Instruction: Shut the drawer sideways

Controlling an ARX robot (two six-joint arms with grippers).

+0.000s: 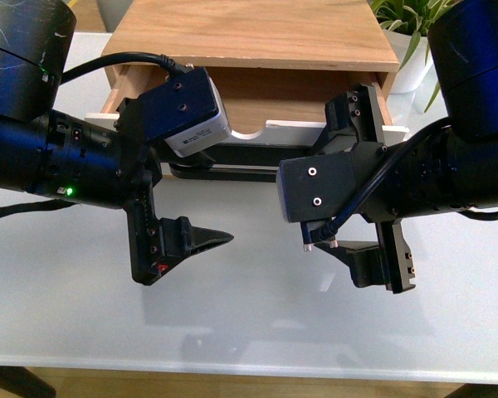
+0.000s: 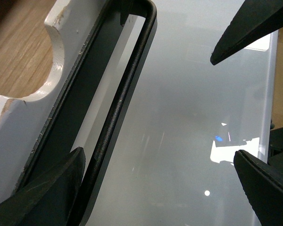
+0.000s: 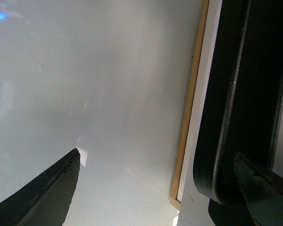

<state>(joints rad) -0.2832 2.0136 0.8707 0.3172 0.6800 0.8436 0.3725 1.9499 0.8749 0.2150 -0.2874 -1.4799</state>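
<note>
- The drawer stands partly pulled out of a wooden cabinet at the far middle of the table, with its open wooden inside showing under the cabinet's top.
- Its white front panel faces the robot, and the semicircular notch is cut into the panel's top edge.
- The black bar handle runs along the panel with a narrow gap between the bar and the panel. In the front view only a short stretch of the handle shows between the two arms.
- The left gripper is turned on its side in front of the drawer's left half, its jaws wide apart and holding nothing.
- One of its fingers lies over the handle and panel. Whether it touches them cannot be told. The other is out over bare table, well clear of the drawer.
- The right gripper is likewise turned on its side before the drawer's right half, jaws spread and empty.
- One of its fingers overlaps the end of the handle near the panel's corner, contact unclear. The other hangs above the table.
- A potted plant stands at the far right, beside the cabinet.
</note>
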